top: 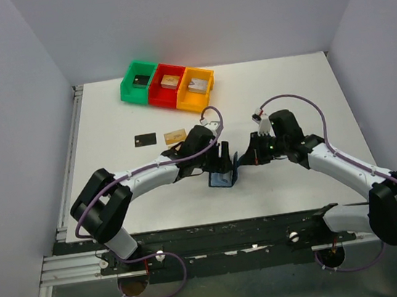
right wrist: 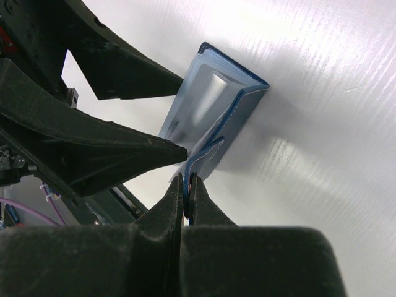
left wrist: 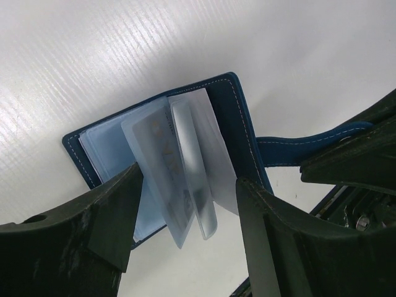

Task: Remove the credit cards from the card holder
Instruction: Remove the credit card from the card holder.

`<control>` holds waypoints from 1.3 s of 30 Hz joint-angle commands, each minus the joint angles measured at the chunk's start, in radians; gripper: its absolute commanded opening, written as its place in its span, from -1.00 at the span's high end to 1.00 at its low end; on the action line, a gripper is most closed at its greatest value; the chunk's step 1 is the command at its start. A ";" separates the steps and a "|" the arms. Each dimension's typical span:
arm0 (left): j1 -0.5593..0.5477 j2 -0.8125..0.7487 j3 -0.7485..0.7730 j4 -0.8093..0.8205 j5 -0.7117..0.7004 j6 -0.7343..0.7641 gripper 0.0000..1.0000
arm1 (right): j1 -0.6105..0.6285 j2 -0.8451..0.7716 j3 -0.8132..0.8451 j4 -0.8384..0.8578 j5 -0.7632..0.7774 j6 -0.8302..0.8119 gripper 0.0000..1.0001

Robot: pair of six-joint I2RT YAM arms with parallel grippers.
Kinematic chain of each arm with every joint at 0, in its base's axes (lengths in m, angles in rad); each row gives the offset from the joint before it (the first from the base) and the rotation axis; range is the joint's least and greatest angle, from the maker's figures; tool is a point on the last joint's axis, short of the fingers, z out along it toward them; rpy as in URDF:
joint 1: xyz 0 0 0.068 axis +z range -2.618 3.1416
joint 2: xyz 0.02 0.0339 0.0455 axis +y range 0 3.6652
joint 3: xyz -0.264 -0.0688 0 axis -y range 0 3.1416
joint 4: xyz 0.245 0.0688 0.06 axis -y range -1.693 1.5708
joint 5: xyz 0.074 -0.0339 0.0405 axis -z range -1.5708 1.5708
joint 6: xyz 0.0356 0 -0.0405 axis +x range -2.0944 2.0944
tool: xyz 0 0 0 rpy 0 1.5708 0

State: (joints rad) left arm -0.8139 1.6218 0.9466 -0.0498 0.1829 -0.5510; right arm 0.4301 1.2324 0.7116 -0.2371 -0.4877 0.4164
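Card holder [top: 223, 177] sits at centre of the top view, on the table [top: 286, 93] between the two wrists, open and propped up on its navy cover.

Left gripper [left wrist: 185, 223]: jaws wide apart, gripping nothing. In the left wrist view its fingers [left wrist: 108, 216] straddle the pale blue sleeve pages [left wrist: 185, 167], which fan upright out of the cover. There is a gap on both sides and no visible contact. One sleeve shows faint print from a card inside; its colour cannot be told.

Right gripper [right wrist: 186, 197]: jaws fully closed, pinching the holder's navy strap [left wrist: 303, 147]. In the right wrist view the stitched edge runs straight down into the fingertips. In the left wrist view, at mid right, the strap stretches from the cover to that gripper.

Three cards are already out, flat on the table left of centre in the top view: black card [top: 145, 139] and tan card [top: 175, 135], side by side and apart from each other, and another tan card partly hidden under the left arm. The first tan one is just beside the left arm.

Green bin [top: 139, 83], red bin [top: 169, 86] and orange bin [top: 197, 88] stand touching in a row at upper centre, well apart from the holder.
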 commanded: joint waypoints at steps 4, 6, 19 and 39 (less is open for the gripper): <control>-0.007 0.010 0.014 0.001 0.021 0.014 -0.45 | -0.001 0.009 0.015 -0.011 -0.006 -0.016 0.99; -0.008 -0.005 0.004 0.011 0.012 0.014 -0.46 | 0.001 0.007 0.012 -0.010 -0.005 -0.018 0.99; -0.010 -0.049 -0.006 -0.001 -0.051 0.031 -0.46 | -0.001 0.006 0.008 -0.022 0.027 -0.021 0.99; -0.010 -0.014 0.018 -0.036 -0.045 0.054 -0.45 | -0.001 0.065 -0.004 -0.077 0.159 0.007 0.99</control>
State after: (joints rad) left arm -0.8185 1.5936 0.9466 -0.0551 0.1520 -0.5175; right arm 0.4301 1.2896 0.7116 -0.2886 -0.3706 0.4187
